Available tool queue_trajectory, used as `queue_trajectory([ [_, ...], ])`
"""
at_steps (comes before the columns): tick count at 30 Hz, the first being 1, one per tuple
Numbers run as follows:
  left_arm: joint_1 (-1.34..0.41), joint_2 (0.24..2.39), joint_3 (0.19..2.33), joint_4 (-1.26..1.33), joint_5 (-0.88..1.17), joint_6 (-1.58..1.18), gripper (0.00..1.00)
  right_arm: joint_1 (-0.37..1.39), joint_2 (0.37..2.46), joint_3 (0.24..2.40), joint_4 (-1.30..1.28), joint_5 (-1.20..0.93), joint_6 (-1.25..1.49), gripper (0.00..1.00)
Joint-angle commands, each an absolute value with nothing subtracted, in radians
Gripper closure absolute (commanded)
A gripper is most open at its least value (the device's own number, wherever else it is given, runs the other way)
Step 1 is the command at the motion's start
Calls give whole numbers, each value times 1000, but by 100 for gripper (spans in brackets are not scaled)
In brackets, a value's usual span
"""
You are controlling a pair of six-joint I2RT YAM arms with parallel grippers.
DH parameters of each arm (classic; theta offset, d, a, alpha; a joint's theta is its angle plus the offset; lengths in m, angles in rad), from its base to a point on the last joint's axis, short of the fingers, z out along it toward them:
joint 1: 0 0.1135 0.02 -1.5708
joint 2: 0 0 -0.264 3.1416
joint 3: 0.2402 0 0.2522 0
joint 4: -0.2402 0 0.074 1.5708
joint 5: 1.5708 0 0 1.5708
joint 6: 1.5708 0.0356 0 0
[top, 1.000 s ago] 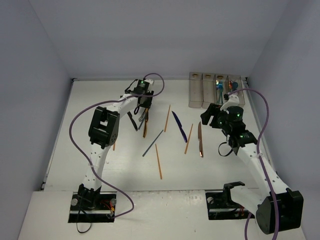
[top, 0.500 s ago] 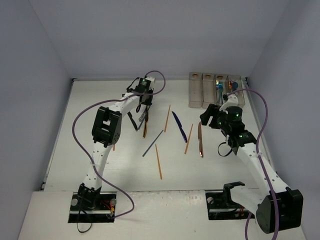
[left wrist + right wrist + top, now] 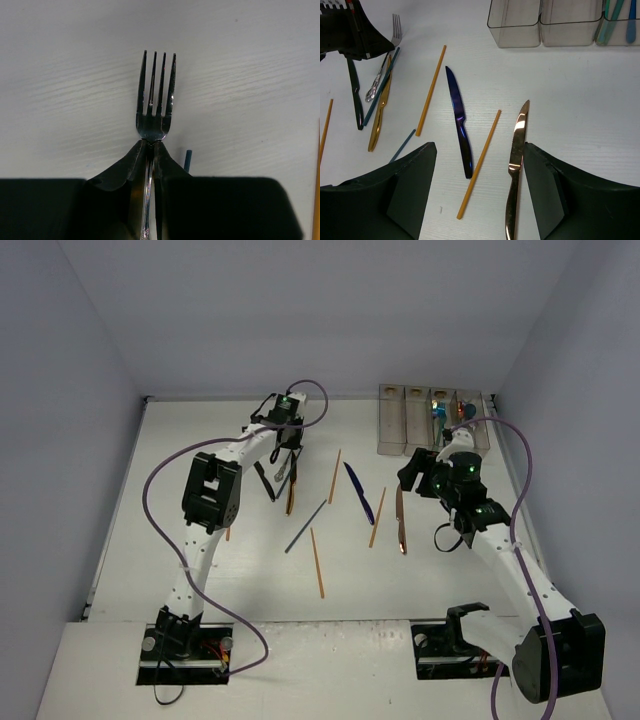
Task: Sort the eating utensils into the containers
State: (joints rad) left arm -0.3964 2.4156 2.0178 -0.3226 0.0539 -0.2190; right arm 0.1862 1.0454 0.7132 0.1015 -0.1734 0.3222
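My left gripper (image 3: 286, 445) is shut on a silver fork (image 3: 156, 100) at its neck, tines pointing away, above the table's far left-middle. The fork also shows in the right wrist view (image 3: 394, 31). My right gripper (image 3: 480, 190) is open and empty, and hovers over a copper knife (image 3: 516, 160) and an orange chopstick (image 3: 480, 165). An iridescent purple knife (image 3: 459, 120) lies just to their left. Four joined clear bins (image 3: 432, 420) stand at the far right. The third holds teal utensils (image 3: 438, 418) and the fourth a copper one (image 3: 462, 412).
Under the left gripper lie a gold utensil (image 3: 379, 117), a black utensil (image 3: 355, 95) and a thin blue stick (image 3: 382, 85). More orange chopsticks (image 3: 335, 476) (image 3: 316, 562) and a second blue stick (image 3: 305, 526) lie mid-table. Walls close both sides.
My left gripper has shifted slightly toward the far edge with the fork in it. My right gripper has drifted a little to the left over the copper knife.
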Motion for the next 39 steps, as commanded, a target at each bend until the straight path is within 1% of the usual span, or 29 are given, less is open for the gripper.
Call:
queue_trajectory([
  [1,-376,2257,2029,-339,25,-235,100,201,1049,744,167,-176,331,33],
  [7,-376,2170,2029,-328,32,-294,100,248,1062,783,169,-187,314,32],
  [15,-370,2072,1975,-298,96,-460,100,406,1146,862,230,-164,305,31],
  [21,-372,1956,1829,-175,189,-635,100,546,1259,921,349,-162,276,29],
  [25,-378,1867,1719,-80,234,-752,100,598,1362,983,419,-158,264,28],
  [31,-400,1755,1582,37,245,-847,100,623,1509,1079,490,-159,285,28],
  [39,-434,1664,1482,88,239,-896,100,644,1662,1209,515,-170,300,28],
])
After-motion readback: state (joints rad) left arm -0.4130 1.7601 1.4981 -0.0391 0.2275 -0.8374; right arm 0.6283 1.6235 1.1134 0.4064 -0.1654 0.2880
